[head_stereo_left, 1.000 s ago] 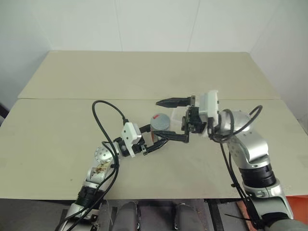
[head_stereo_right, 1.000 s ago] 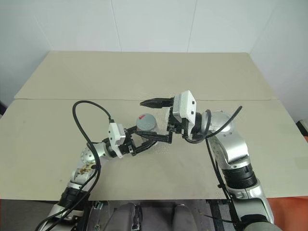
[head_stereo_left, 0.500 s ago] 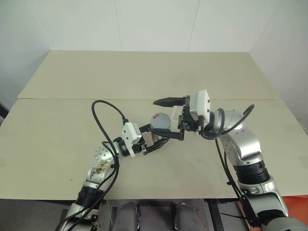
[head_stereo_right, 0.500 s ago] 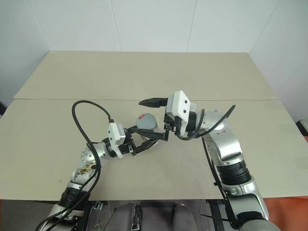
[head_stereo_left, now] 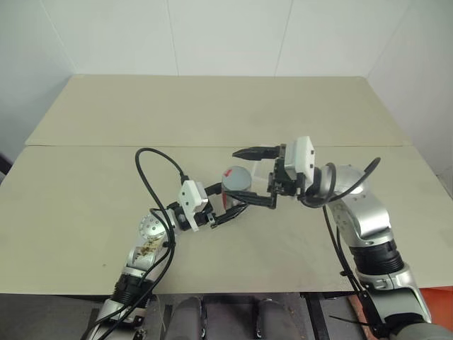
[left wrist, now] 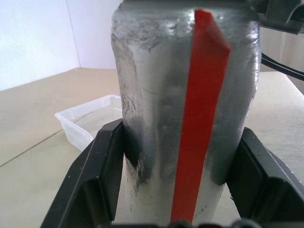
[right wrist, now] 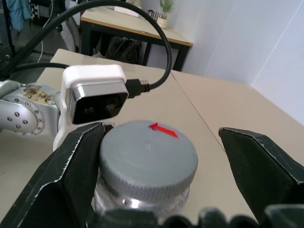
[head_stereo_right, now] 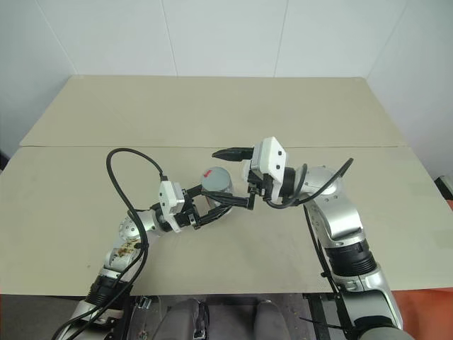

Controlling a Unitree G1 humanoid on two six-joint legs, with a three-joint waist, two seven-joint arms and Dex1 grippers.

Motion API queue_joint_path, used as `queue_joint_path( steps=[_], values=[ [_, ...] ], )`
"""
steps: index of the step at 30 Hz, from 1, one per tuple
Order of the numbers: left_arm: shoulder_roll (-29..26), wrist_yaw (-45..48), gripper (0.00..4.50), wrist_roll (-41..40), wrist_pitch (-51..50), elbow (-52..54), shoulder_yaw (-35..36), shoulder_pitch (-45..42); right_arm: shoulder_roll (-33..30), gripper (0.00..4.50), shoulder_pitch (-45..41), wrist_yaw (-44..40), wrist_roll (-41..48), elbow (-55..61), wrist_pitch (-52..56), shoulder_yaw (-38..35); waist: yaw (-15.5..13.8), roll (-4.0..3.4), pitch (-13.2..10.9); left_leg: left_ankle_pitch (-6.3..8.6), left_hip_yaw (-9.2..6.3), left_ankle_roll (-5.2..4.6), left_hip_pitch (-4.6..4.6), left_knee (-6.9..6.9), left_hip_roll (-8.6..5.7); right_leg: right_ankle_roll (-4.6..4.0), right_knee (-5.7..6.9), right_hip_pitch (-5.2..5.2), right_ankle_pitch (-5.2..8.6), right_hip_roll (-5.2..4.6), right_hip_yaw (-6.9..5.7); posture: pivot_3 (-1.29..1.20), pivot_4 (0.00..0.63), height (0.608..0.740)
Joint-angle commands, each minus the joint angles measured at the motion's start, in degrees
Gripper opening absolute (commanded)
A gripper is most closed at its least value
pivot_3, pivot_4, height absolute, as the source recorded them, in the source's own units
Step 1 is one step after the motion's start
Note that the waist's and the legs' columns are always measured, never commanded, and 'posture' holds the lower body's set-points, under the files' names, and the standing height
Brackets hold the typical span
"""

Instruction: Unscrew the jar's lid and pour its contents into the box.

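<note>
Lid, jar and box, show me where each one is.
Lid point(right wrist: 147, 145), right wrist view, grey top face.
Jar point(left wrist: 156, 85), left wrist view, side wall left of the red stripe.
Box point(left wrist: 76, 124), left wrist view, near wall.

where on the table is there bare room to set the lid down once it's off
Bare patches: the far table panel beyond the seam, the near-left area outside the left arm's cable, and the near edge between the two arms. Crowded: the middle, where the left gripper holds the jar, the right gripper straddles the lid, beside the box.
</note>
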State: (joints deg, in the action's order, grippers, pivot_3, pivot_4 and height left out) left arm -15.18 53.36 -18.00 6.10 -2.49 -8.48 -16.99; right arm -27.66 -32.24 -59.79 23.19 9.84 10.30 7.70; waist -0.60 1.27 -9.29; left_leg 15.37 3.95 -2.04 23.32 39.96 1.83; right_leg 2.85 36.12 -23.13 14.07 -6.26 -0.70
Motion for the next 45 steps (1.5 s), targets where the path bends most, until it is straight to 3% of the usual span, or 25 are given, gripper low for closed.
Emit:
queue_joint_path(
  steps=[1, 45],
  values=[
    [-0.02, 0.7, 2.76, -0.48, 1.73, 0.89, 0.27, -0.77, -1.03, 4.43, 0.35, 0.89, 0.32, 1.93, -1.55, -3.06, -0.01, 0.0, 0.0, 0.0, 0.0, 0.0, 0.0, 0.0, 0.0, 0.0, 0.0, 0.0, 0.0, 0.0, 0.0, 0.0, 0.15, 0.74],
    [-0.01, 1.18, 2.76, -0.49, 1.68, 0.72, 0.56, -0.69, -7.47, 4.43, 4.52, -2.12, 2.25, 2.24, -2.7, -6.82, -0.08, 0.0, 0.0, 0.0, 0.0, -0.01, 0.01, 0.0, -0.01, 0.0, -0.02, 0.01, 0.0, 0.0, 0.01, 0.0, 0.15, 0.74]
  ],
)
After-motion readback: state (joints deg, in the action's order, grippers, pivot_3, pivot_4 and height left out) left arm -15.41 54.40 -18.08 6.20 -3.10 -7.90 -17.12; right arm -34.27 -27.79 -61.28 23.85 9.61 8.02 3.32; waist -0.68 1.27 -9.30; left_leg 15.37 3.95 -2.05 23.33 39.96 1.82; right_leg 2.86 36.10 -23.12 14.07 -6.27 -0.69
